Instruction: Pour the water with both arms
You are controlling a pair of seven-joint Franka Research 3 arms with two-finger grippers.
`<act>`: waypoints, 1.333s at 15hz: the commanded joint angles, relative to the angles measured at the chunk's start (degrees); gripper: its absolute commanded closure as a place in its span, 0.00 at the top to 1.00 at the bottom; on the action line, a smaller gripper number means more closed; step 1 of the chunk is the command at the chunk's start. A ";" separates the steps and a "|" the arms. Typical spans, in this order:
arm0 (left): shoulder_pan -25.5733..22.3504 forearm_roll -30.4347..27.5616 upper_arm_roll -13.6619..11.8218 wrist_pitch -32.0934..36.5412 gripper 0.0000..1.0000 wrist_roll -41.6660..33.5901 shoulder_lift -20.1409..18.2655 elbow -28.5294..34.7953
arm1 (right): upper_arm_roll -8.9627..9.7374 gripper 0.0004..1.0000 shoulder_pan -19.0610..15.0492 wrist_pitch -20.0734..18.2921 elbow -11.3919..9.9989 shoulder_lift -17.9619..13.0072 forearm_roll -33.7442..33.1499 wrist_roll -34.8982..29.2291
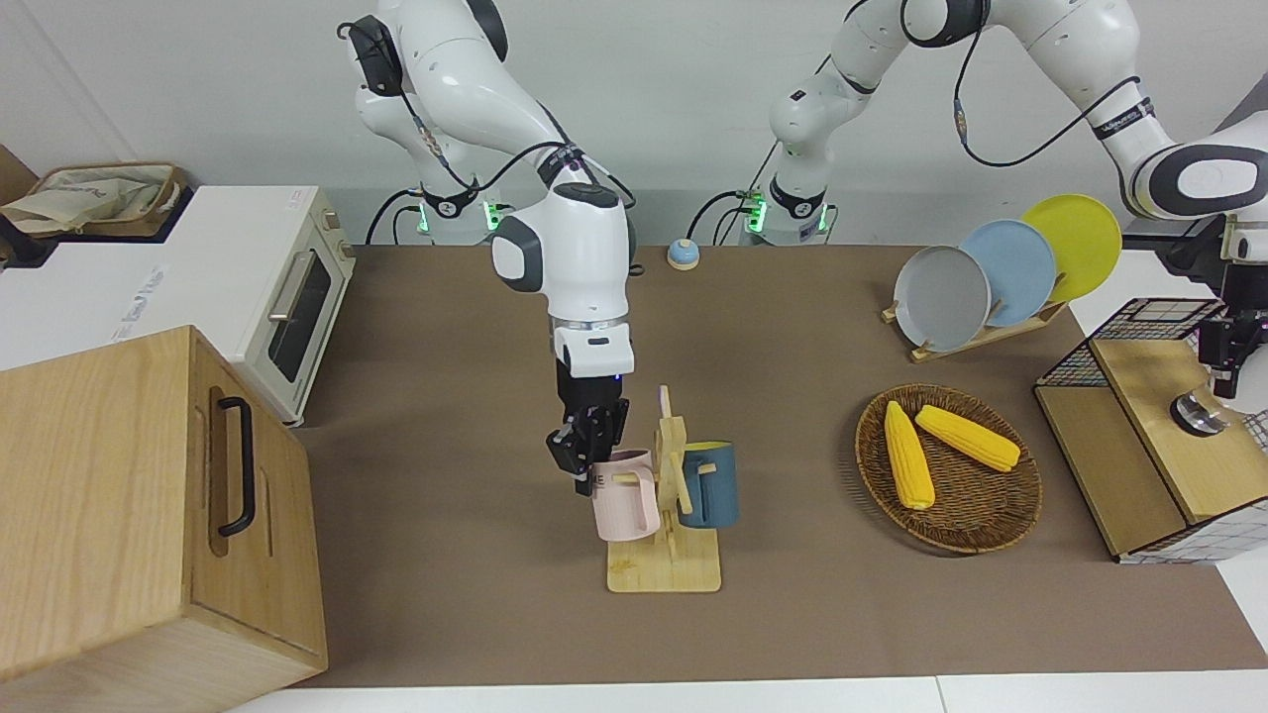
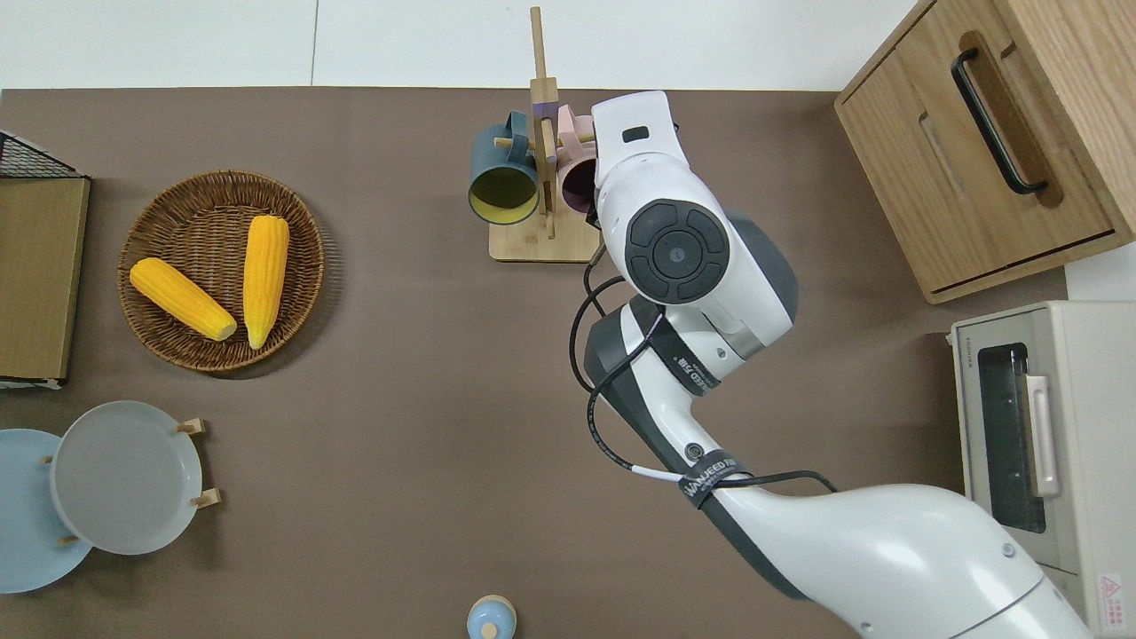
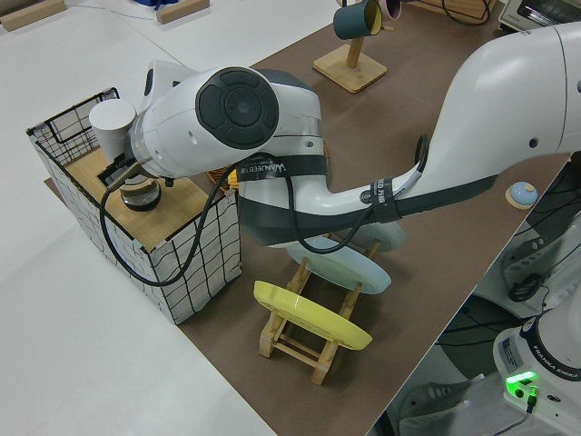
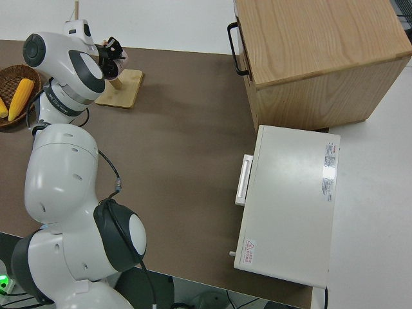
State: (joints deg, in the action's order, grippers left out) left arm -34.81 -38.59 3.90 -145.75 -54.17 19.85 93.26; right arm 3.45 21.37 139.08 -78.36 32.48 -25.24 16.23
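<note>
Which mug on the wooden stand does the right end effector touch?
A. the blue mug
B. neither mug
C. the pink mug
C: in the front view the right end effector is at the rim of the pink mug, and the blue mug hangs untouched beside it.

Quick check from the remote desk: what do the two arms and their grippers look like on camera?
Both arms are glossy white with rounded jointed segments, dark grey-black joint caps and bands, and black cables looped along them. One band carries white lettering. The right gripper is black with two fingers under a white wrist block; the left gripper is black too. Green lights glow at the bases.
</note>
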 commanded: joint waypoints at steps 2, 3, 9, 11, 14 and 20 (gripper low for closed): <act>0.45 -1.14 -0.21 -0.58 0.00 -0.41 0.19 -1.06 | -0.64 0.29 0.25 0.93 1.28 0.83 1.42 -1.03; 0.45 -1.14 -0.21 -0.58 0.00 -0.41 0.19 -1.06 | -0.64 0.28 0.25 0.93 1.37 0.83 1.60 -1.03; 0.27 -0.88 -0.21 -0.41 0.00 -0.32 -0.16 -1.15 | -0.64 0.25 0.17 0.85 1.46 0.74 5.10 -1.03; 0.18 -0.88 -0.21 -0.41 0.00 -0.32 -0.16 -1.24 | -0.73 0.24 0.17 0.85 1.46 0.74 5.64 -1.12; -0.08 -0.88 -0.29 -0.06 0.00 -0.24 -0.16 -1.76 | -0.73 0.13 -0.01 0.85 1.46 0.74 6.08 -1.12; -0.17 -0.61 -0.30 0.12 0.00 -0.24 -0.25 -2.12 | -0.73 0.09 -0.01 0.85 1.46 0.74 6.26 -1.20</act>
State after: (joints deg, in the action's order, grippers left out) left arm -34.93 -38.58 3.65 -145.73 -54.16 19.86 92.65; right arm 2.73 21.36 139.65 -77.62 32.48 -20.12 15.31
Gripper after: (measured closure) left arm 0.366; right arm 0.907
